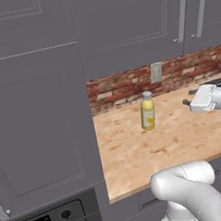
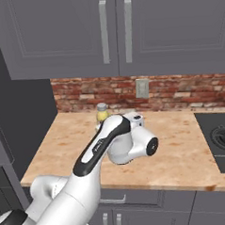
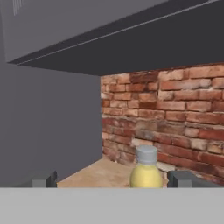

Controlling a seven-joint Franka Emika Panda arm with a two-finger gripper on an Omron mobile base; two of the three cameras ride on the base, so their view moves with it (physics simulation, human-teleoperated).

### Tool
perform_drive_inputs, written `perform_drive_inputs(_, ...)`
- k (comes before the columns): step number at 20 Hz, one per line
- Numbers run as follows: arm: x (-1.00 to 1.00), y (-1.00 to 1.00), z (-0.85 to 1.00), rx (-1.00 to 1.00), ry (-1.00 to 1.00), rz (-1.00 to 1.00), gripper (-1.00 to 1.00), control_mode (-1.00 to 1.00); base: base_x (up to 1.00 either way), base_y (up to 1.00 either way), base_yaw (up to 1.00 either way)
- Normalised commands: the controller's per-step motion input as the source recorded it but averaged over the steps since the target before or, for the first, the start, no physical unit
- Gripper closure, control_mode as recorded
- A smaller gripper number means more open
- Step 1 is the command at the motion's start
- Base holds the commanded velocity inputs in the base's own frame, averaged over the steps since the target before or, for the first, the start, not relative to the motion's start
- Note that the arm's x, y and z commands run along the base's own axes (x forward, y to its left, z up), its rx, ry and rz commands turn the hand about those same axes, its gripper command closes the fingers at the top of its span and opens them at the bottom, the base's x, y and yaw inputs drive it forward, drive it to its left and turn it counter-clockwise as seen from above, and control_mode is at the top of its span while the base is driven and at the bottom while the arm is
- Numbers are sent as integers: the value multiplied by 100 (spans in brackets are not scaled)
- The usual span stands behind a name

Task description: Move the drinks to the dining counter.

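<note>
Yellow bottle (image 1: 147,111) stands upright on the wood worktop (image 1: 154,148), ahead of the tool (image 3: 111,179) and slightly toward its right-hand fingertip in the hand view, close to the brick backsplash (image 1: 129,87) beyond it. The tool's jaws stand wide apart and hold nothing; the bottle's shoulder and pale cap (image 3: 146,154) rise between the two dark fingertips (image 3: 179,178), though the bottle looks to be some way in front of them and not yet between the pads.

It looks like a small plastic drink bottle: probably light, fairly stiff, smooth-sided and so a little slippery, and narrow enough at the base to tip if nudged at the cap. I would take hold across the round body, below the shoulder and above the middle, with the jaws level, so the squeeze lands on the widest stiff part and not on the tapering neck.

Much is hidden. In the hand view the bottle's lower body and its footing are cut off, so the gap to the pads is hard to judge. In the right base view the arm's own white wrist (image 2: 130,141) covers nearly all of the bottle, leaving just cap and shoulder. In the left base view the hand (image 1: 207,98) is partly cut by the frame edge. The label is too blurred to read.
</note>
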Motion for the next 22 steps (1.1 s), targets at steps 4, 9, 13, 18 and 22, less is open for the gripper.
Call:
perform_drive_inputs(4,32,0,-30,7,0,0,-100,-100,0,0,0)
perform_drive_inputs(9,34,0,-12,2,0,2,-100,-100,0,0,0)
perform_drive_inputs(13,29,1,-7,0,0,0,-100,-100,0,0,0)
perform_drive_inputs(18,31,0,-9,0,-1,0,-100,-100,0,0,0)
perform_drive_inputs(22,32,11,-13,0,-1,0,-100,-100,0,0,0)
